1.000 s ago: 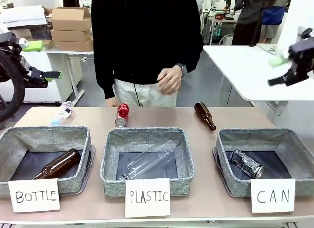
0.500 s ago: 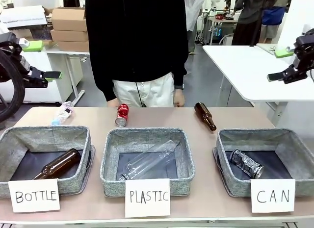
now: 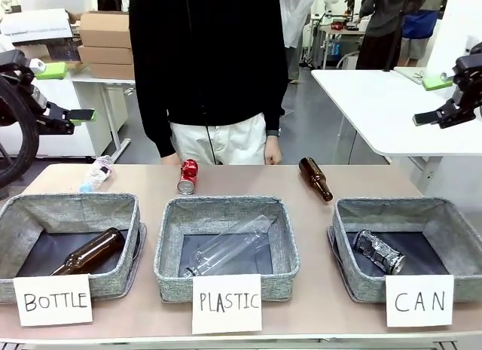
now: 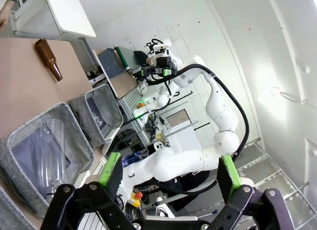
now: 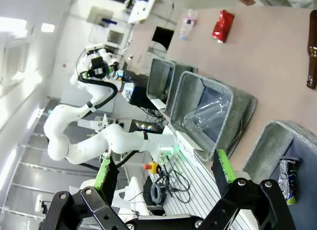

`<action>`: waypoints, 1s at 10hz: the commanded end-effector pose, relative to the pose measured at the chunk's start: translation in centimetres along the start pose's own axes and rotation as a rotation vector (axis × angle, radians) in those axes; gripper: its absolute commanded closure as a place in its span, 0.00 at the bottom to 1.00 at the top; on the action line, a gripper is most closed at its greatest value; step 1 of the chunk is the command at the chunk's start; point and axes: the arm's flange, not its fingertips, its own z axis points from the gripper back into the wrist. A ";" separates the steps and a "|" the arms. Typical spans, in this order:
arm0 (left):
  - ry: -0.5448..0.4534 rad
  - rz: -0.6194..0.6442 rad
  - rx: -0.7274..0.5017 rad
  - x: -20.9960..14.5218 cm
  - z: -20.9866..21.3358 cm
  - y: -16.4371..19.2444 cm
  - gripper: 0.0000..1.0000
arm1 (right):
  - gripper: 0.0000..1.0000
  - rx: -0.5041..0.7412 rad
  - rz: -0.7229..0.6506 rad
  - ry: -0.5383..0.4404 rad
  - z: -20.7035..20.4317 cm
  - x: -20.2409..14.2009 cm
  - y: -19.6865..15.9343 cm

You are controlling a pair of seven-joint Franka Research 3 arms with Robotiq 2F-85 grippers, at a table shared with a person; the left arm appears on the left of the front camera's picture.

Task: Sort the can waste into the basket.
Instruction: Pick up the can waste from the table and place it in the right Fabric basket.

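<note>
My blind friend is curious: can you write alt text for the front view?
A red can lies on the table behind the PLASTIC basket, set between the BOTTLE basket and the CAN basket holding a crushed can. A person in black stands beyond, and the left gripper and right gripper hang open at the sides.

The red can (image 3: pixel 187 176) was glossy metal, the crushed can (image 3: pixel 378 251) silvery. The basket (image 3: pixel 392 205) was rough woven cloth, its sign (image 3: pixel 419 299) matt paper; the tabletop (image 3: pixel 361 183) looked smooth, perhaps laminate.
</note>
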 end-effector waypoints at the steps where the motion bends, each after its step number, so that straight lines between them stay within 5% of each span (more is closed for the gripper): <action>1: -0.014 -0.021 -0.024 -0.1 -0.2 -0.1 0.00 | 0.00 -0.015 0.001 -0.003 0.0 0.0 0.1; 6: 0.000 0.000 0.000 0.0 0.0 0.0 0.00 | 0.00 -0.015 0.001 -0.003 0.0 0.0 0.1; 8: 0.089 0.070 0.261 5.0 -2.8 0.5 0.00 | 0.00 -0.015 0.001 -0.003 0.0 0.0 0.1; 10: 0.120 0.213 0.687 12.6 -7.9 5.5 0.00 | 0.00 -0.015 0.001 -0.003 0.0 0.0 0.1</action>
